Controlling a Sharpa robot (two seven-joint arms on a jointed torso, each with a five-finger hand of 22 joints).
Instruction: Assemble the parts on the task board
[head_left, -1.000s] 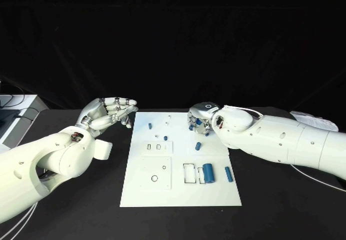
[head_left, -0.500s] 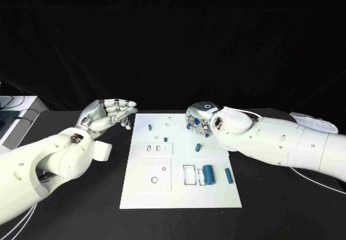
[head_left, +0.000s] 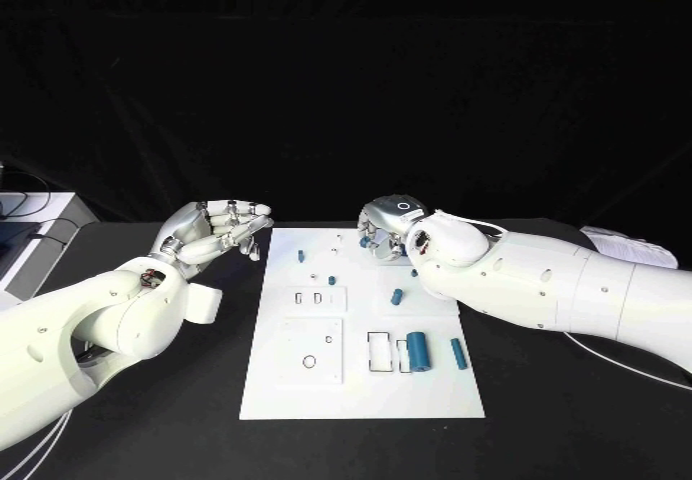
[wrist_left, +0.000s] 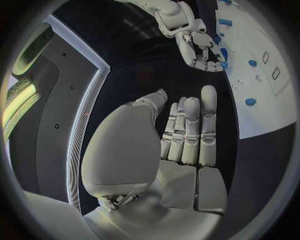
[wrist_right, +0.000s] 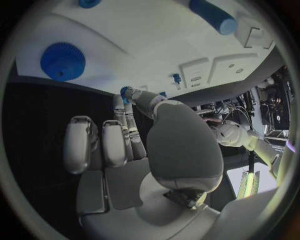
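The white task board lies in the middle of the black table. On it lie a large blue cylinder, a slimmer blue pin and small blue pegs. My right hand hovers over the board's far edge. In the right wrist view its thumb and a finger pinch a small blue part, with a blue gear lying beyond on the board. My left hand is raised off the board's left side. Its fingers are partly open and hold nothing.
White equipment stands at the table's left edge. A pale object lies at the far right behind my right arm. The board has rectangular slots and round holes on its left half.
My right hand has moved left and toward the board's far edge, keeping the small blue part at its fingertips. The left hand has stayed where it was.
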